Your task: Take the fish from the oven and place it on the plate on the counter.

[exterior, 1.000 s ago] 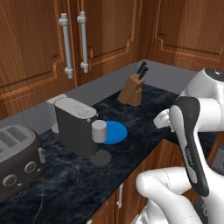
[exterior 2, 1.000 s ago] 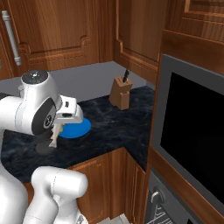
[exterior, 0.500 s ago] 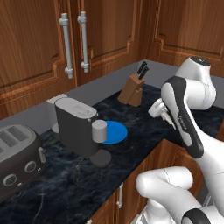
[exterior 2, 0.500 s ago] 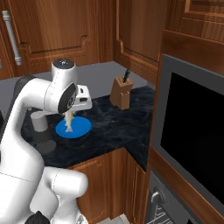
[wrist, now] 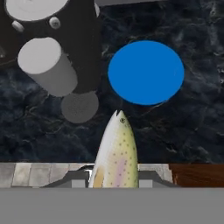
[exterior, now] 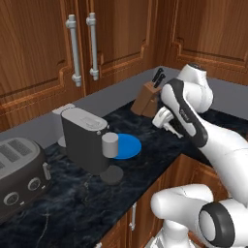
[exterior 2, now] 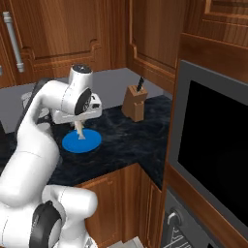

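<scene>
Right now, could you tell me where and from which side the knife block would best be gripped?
Grip the knife block across its narrow wooden body, coming from above and the counter's front edge. It leans backward, black handles poking from its top rear, so probably keep the fingers below them.

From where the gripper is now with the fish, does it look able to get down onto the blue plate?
Probably yes. The gripper holds the fish above the counter, and the plate lies bare just ahead of the fish's nose. The coffee machine stands beside the plate, not across the path.
</scene>
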You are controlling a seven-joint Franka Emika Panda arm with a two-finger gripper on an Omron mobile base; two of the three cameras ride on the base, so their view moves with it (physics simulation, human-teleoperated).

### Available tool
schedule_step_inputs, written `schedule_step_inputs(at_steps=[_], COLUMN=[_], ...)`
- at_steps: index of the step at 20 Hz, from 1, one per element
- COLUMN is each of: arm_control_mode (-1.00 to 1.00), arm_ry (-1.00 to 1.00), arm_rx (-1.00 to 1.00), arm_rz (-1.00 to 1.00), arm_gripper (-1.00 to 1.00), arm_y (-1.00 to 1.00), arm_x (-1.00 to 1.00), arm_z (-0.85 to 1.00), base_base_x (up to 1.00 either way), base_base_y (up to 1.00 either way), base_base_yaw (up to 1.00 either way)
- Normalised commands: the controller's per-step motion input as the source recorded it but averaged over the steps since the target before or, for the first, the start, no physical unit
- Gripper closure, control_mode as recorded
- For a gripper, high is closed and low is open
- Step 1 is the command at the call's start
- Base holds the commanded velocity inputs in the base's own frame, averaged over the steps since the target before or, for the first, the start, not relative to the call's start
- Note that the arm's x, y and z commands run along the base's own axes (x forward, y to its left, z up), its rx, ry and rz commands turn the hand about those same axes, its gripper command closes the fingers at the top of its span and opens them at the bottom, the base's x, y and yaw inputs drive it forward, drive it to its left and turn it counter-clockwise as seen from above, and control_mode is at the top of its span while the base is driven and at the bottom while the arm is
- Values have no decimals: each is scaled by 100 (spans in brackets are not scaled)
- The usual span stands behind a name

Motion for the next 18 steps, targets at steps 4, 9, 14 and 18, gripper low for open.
schedule_step_inputs(at_steps=[4, 9, 14, 18], arm_control_mode=[-100, -100, -100, -100], arm_ry=[4, -1, -8, 1], arm_rx=[0, -1, -6, -16], arm_rz=[6, 9, 5, 3], arm_gripper=[100, 100, 100, 100], arm_y=[11, 0, 0, 15], arm_x=[94, 53, 0, 7], arm_z=[-45, -55, -71, -56], base_base_x=[0, 0, 0, 0], base_base_y=[0, 0, 0, 0], base_base_yaw=[0, 0, 0, 0])
